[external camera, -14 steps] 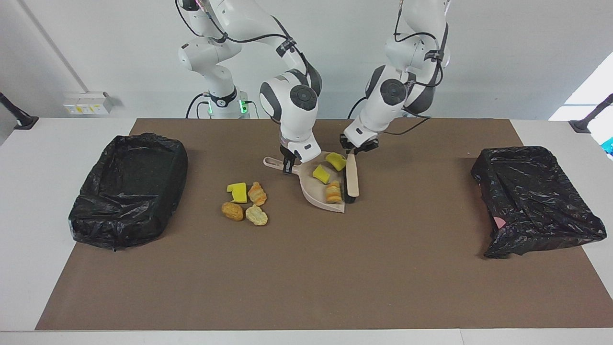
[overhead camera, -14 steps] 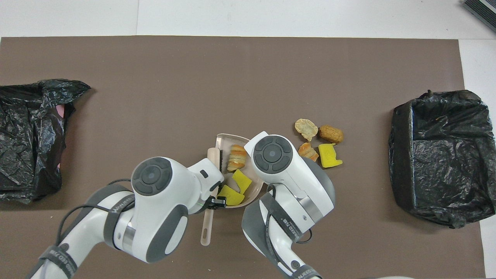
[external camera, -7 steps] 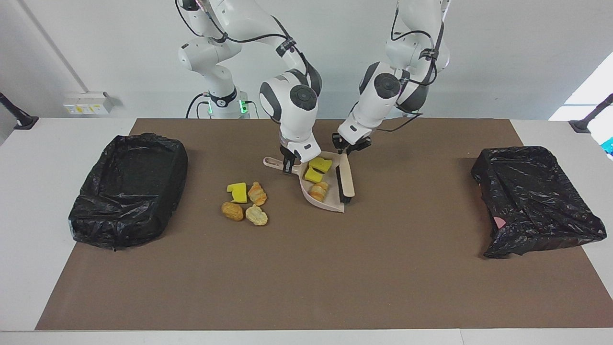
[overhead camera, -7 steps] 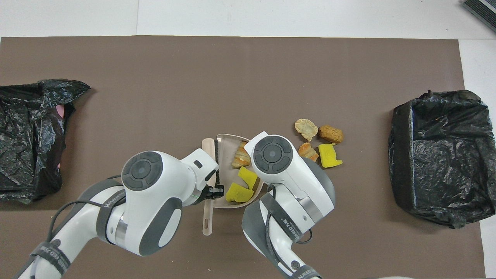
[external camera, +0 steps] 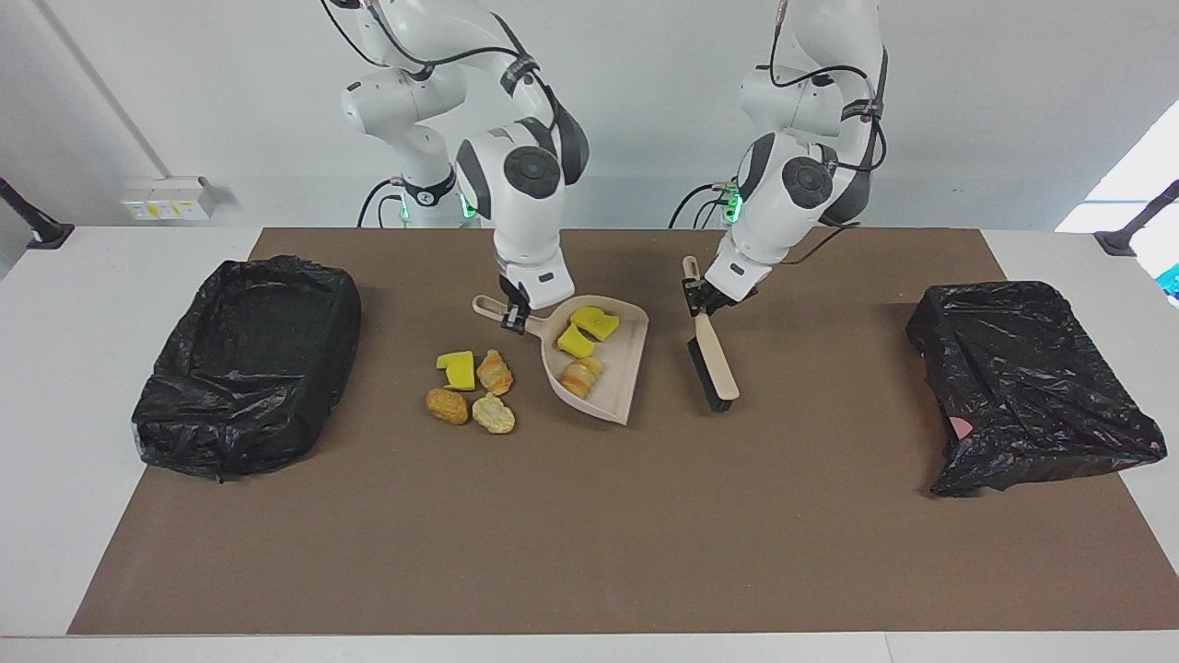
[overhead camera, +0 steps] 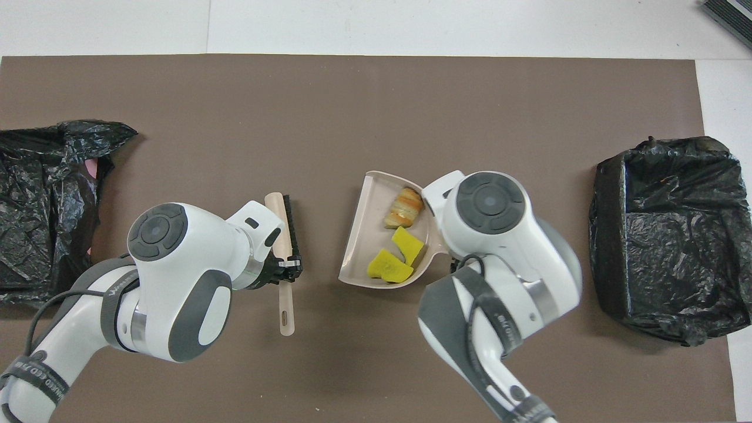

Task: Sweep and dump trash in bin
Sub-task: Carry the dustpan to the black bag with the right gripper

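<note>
One camera sits high across the table [external camera: 589, 552], facing the robots and looking down from a moderate distance, so both arm bases stand at the far edge. The other hangs high above the robots' end, looking forward and steeply down. Both share the brown mat [overhead camera: 376, 106], turned half a turn between them.

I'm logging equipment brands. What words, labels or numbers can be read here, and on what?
Nothing reads clearly.
Lettering on the left arm's dark band: too blurred.
Lettering on the right arm's dark band: too blurred.
Yellow labels on the wall box: too small.
On the dustpan and the brush: no markings seen.
</note>
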`<state>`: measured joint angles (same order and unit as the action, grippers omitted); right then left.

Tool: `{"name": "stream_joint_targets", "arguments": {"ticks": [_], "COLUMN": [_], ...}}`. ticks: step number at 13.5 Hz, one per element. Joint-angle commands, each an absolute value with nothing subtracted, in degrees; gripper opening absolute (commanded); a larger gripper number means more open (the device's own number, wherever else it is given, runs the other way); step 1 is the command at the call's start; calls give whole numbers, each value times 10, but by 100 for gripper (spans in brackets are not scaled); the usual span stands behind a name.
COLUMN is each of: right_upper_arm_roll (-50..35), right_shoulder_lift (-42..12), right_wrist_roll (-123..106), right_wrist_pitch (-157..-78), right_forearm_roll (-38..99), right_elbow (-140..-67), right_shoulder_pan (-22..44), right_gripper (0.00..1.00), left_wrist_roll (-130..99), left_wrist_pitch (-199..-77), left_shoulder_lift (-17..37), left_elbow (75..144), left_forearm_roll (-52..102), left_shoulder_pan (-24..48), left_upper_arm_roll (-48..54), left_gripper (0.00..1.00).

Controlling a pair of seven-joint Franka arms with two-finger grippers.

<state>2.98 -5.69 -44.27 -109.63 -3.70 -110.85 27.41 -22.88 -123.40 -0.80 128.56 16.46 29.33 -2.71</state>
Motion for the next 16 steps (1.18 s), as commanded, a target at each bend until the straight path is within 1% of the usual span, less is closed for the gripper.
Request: {"name": "stream_joint_targets", "arguments": {"ticks": [1, 3, 5, 6, 8, 10, 12, 15, 16], "right_upper_arm_roll": [28, 33, 33, 33, 33, 33, 33, 33, 33], "right_shoulder_lift": [30, 68, 80, 79, 78, 78, 77, 62, 57], "right_wrist_roll": [-453, -454, -492, -525, -602, -656, -794, -886, -902], "right_wrist_pitch": [-1039, -984, -928, -917, -925, -958, -1019, -1091, -1123], "right_forearm_roll": [-8, -8, -14, -17, -52, -104, -192, -276, -303], "right_elbow": [-1110, -1095, -1072, -1068, -1070, -1074, -1079, -1085, -1101], "right_shoulder_pan": [211, 153, 85, 44, -22, -83, -125, -170, -179], "right_gripper": [0, 0, 0, 0, 0, 0, 0, 0, 0], "left_wrist_roll": [-283, -323, -391, -418, -451, -485, -518, -529, -529], "left_wrist_pitch": [-1232, -1241, -1263, -1273, -1293, -1316, -1332, -1332, -1332], "left_shoulder_lift": [-30, -53, -80, -94, -117, -121, -120, -118, -114], "left_elbow": [1306, 1336, 1371, 1385, 1416, 1440, 1453, 1455, 1453], "left_forearm_roll": [129, 127, 117, 114, 114, 106, 90, 89, 89], "left_shoulder_pan": [311, 360, 415, 442, 481, 504, 507, 507, 505], "left_upper_arm_roll": [-20, -20, -19, -19, -13, 10, 31, 34, 34], "left_gripper": [0, 0, 0, 0, 0, 0, 0, 0, 0]}}
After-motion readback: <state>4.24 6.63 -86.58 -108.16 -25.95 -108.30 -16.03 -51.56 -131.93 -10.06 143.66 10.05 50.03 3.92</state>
